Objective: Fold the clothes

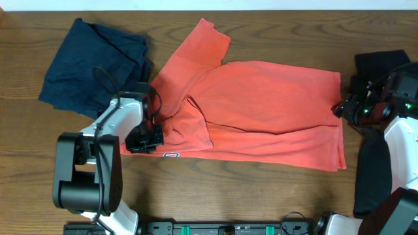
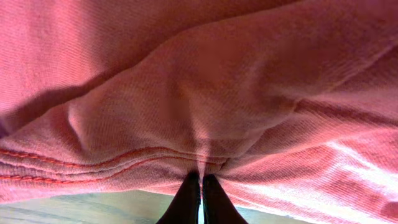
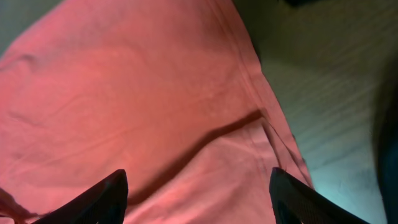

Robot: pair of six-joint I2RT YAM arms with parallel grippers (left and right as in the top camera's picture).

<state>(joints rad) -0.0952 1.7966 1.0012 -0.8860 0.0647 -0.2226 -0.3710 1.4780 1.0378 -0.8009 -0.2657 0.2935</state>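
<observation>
Coral-red T-shirt (image 1: 261, 111) lies on table (image 1: 261, 192), left claw (image 2: 200, 186) pinching its edge.

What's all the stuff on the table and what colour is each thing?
coral-red T-shirt: one, coral red, spread across the middle of the table, one sleeve folded in at the left
label: one, small and white, at the shirt's near edge
navy garment: one, dark navy, crumpled at the far left corner
black garment: one, black, at the far right, partly hidden by the right arm
table: one, brown wood, under everything
left gripper: one, black fingers, shut on the shirt's left edge
right gripper: one, black fingers, open above the shirt's right edge
</observation>
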